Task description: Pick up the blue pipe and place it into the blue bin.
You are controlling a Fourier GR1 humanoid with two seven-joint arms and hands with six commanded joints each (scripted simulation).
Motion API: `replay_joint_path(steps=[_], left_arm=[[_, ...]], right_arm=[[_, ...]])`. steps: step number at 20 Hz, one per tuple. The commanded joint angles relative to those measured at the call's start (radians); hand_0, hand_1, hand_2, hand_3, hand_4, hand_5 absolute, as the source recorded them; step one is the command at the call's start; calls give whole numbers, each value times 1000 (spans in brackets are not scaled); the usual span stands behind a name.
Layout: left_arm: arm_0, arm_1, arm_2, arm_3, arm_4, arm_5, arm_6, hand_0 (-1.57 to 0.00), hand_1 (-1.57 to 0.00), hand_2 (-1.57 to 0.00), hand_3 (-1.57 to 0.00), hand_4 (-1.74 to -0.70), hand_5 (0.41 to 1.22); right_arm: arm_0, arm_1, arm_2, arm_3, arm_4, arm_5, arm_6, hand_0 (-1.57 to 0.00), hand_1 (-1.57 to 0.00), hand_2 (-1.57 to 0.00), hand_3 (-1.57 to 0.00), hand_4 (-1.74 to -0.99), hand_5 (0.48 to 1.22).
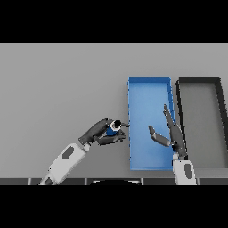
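The grey worktop (58, 89) carries a black bin (221, 124) and, just left of it, the blue bin (149, 89). The right hand (171, 136) hangs over the blue bin, fingers straight and spread. The left hand (101, 132) curls around the blue pipe (112, 129) just left of the blue bin.

Grey table (58, 84), plain flat surface. Blue bin (149, 80) sits directly on it, right of centre, long rectangular tray, long axis running away from robot. Dark grey bin (198, 80) just beside it on right, parallel, same shape, far ends level.
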Motion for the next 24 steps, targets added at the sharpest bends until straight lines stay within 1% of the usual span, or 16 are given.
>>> replay_joint_path(steps=[1, 3, 4, 5, 8, 10, 12, 13, 15, 16, 17, 18, 19, 20, 22, 24], left_arm=[[-4, -1, -2, -15, 9, -5, 17, -1558, -1560, -1561, -1445, -1724, 1216], [-14, 5, -6, -27, 5, -10, 36, -1563, -1564, -1565, -1443, -1726, 1218], [1, 5, -20, -36, -5, -10, 33, -1564, -1565, -1566, -1442, -1727, 1219], [4, 8, -20, -44, 1, -13, 40, -1566, -1566, -1567, -1441, -1727, 1219], [-10, -6, -18, -27, 3, -13, 51, -1568, -1569, -1569, -1443, -1729, 1219], [-7, -2, -15, -39, 5, -6, 51, -1569, -1569, -1570, -1443, -1730, 1219], [-4, 6, -17, -23, -5, -13, 48, -1570, -1570, -1570, -1443, -1731, 1220], [-7, 6, -16, -24, -8, -13, 55, -1570, -1570, -1570, -1442, -1730, 1220], [0, 7, -17, -33, -9, -12, 42, -1570, -1571, -1571, -1438, -1731, 1220], [-1, 0, -23, -33, -12, -12, 49, -1571, -1571, -1571, -1438, -1731, 1221], [-8, -5, -23, -27, -13, -10, 59, -1571, -1571, -1571, -1438, -1731, 1221], [-9, 4, -16, -41, -3, -13, 56, -1571, -1571, -1571, -1440, -1731, 1221], [-12, 14, -8, -42, 4, -16, 55, -1571, -1571, -1571, -1440, -1731, 1221], [-14, 8, -14, -34, -7, -14, 63, -1571, -1571, -1571, -1440, -1731, 1221], [-7, 11, -13, -26, -20, -23, 53, -1571, -1571, -1571, -1440, -1731, 1221], [-15, 4, -9, -9, -27, -30, 54, -1571, -1571, -1571, -1440, -1731, 1221]], right_arm=[[0, -1, -2, 5, -5, 4, -11, 1, 1, 1, 1, -1215, 639], [10, -5, 5, -5, 5, 6, -21, 1, 1, 1, 1, -1195, 635], [11, -8, 1, -8, 5, 2, -14, 1, 1, 1, 1, -1189, 631], [44, 15, 10, -22, 11, -13, -24, 1, 1, 1, 1, -1186, 629], [224, 146, 62, -80, 51, -107, -66, 1, 1, 1, 1, -1174, 629], [381, 248, 106, -107, 81, -182, -119, 1, 1, 1, 1, -1186, 629], [444, 304, 131, -128, 93, -221, -135, 1, 1, 1, 1, -1209, 623], [464, 308, 131, -134, 86, -223, -140, 1, 1, 1, 1, -1207, 619], [466, 305, 125, -165, 61, -215, -149, 1, 1, 1, 1, -1191, 619], [463, 298, 129, -192, 37, -193, -156, 1, 1, 1, 1, -1195, 610], [464, 280, 127, -221, -21, -144, -161, 1, 1, 1, 1, -1197, 604], [447, 254, 125, -256, -62, -104, -133, 1, 1, 1, 1, -1199, 593], [457, 227, 138, -299, -87, -68, -116, 1, 1, 1, 1, -1203, 573], [444, 189, 144, -339, -107, -29, -97, 1, 1, 1, 1, -1215, 561], [411, 142, 168, -397, -117, 19, -23, 1, 1, 1, 1, -1250, 532], [358, 91, 177, -421, -118, 53, 111, 1, 1, 1, 1, -1274, 518]])
